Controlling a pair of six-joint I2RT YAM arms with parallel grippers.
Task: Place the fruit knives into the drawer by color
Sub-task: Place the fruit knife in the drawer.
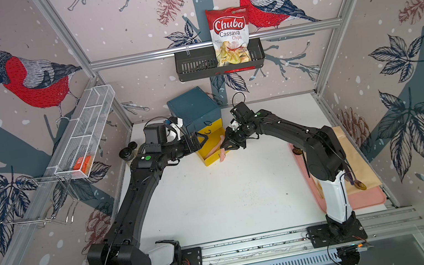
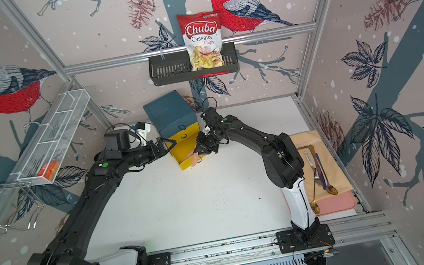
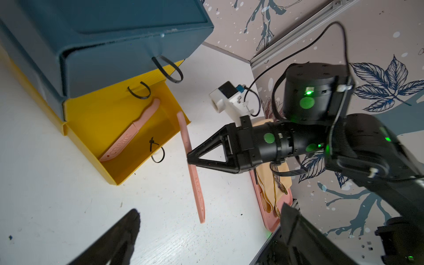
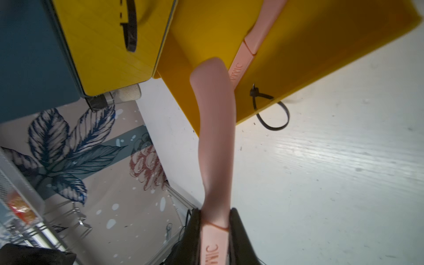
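While the left claw (image 1: 201,139) hangs spread wide, the right claw (image 3: 188,161) clamps a salmon-pink knife (image 3: 195,182) partly over the open yellow drawer (image 3: 110,174).

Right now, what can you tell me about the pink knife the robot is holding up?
The held knife is slim, salmon pink, two parts that look like plastic and meet at a seam, with letters on its blade half and a rounded, slightly curved handle. The right gripper pinches it near the middle between its fingers, over the white table. Its handle end reaches the open yellow drawer, where another pink knife lies; whether it touches the rim is unclear.
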